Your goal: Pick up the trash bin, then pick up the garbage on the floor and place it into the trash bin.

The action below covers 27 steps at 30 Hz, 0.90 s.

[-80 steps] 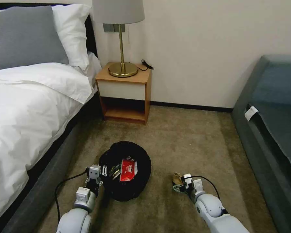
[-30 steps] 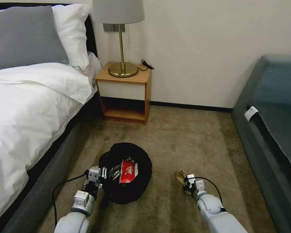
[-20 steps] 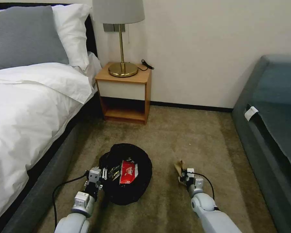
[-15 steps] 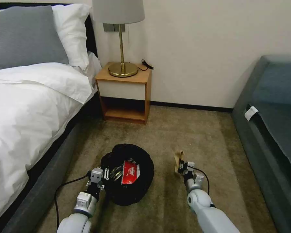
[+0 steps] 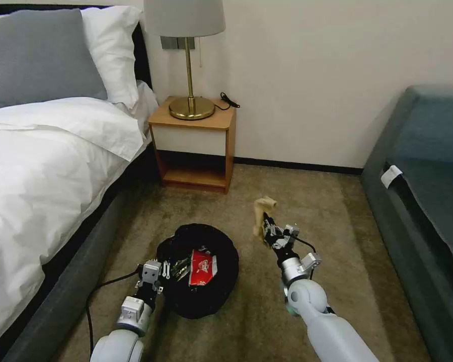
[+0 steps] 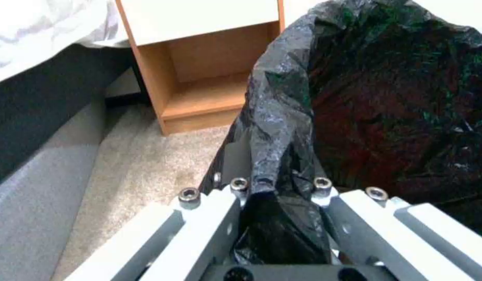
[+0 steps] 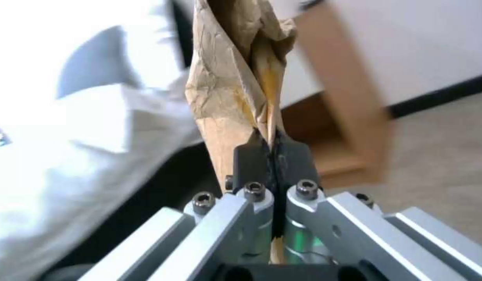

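Trash bin [image 5: 199, 271] stands with its rim clamped in our left end effector [image 5: 158, 270]; our right end effector [image 5: 269, 232], at its two o'clock, pinches the tan paper [image 5: 260, 213]. Other litter seems already binned.

Open carpet [image 5: 307, 201] lies between the bed [image 5: 45, 191] on the left and the sofa [image 5: 423, 201] on the right, with the nightstand [image 5: 194, 146] closing the far left corner. The trash bin [image 5: 199, 271] stands near the bed; its mouth faces up, unblocked, with litter inside. The right gripper [image 5: 267, 230], fingers clamped on tan paper [image 5: 260, 213], hangs just right of the bin, bare carpet beneath. The left gripper [image 5: 158, 271] occupies the bin's near-left rim.
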{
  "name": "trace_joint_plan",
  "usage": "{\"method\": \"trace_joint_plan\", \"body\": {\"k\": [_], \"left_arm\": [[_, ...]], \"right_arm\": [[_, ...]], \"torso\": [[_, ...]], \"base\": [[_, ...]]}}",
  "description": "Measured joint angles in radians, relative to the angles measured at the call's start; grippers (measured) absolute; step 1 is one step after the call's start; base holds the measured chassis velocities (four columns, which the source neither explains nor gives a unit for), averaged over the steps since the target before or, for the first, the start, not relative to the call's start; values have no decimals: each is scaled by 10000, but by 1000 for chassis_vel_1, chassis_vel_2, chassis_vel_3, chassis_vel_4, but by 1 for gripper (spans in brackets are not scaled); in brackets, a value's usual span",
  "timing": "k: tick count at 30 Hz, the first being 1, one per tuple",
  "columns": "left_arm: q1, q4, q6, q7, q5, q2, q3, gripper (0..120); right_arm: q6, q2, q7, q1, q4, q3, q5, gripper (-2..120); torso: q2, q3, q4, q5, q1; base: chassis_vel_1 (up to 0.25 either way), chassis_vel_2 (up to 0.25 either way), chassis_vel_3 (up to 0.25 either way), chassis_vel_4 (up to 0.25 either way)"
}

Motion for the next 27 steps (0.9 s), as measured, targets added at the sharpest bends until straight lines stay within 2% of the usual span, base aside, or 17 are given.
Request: {"method": "trace_joint_plan", "body": {"k": [5, 7, 8, 10, 13, 21, 23, 27], "left_arm": [[-88, 51, 61, -5, -3, -1, 21, 4], [-125, 50, 110, -9, -12, 20, 26, 4], [-125, 50, 110, -9, -12, 20, 26, 4], [-160, 37, 128, -26, -29, 26, 35, 4], [-204, 35, 128, -51, -38, -9, 48, 4], [-261, 65, 128, -71, -3, -174, 161, 4], [-280, 92, 136, -71, 40, -248, 199, 4], [-286, 86, 175, -66, 79, -251, 222, 4]], "right_arm": [[-412, -225, -879, -439, 855, -178, 272, 0], [-691, -381, -1636, -700, 1173, -270, 323, 0], [-691, -381, -1636, -700, 1173, -270, 323, 0], [-962, -458, -2424, -937, 1239, -373, 222, 0], [-1098, -393, -2915, -1072, 1124, -454, -18, 0], [-1375, -70, -3351, -1323, 608, -774, -796, 0], [-1386, 101, -3192, -1317, 204, -835, -1575, 0], [-1345, 220, -2778, -1261, -135, -839, -2165, 0]], "torso": [[1, 0, -1, -1, 0], [1, 0, -1, -1, -1], [1, 0, -1, -1, -1], [1, -1, -1, 0, 0], [0, 0, -1, 0, 0], [0, -1, -1, 0, 0], [0, 0, -1, 0, 0], [1, 0, -1, 0, 0]], "base": [[0, 0, 0, 0], [0, 0, 0, 0], [0, 0, 0, 0], [0, 0, 0, 0], [0, 0, 0, 0], [0, 0, 0, 0], [0, 0, 0, 0], [0, 0, 0, 0]]}}
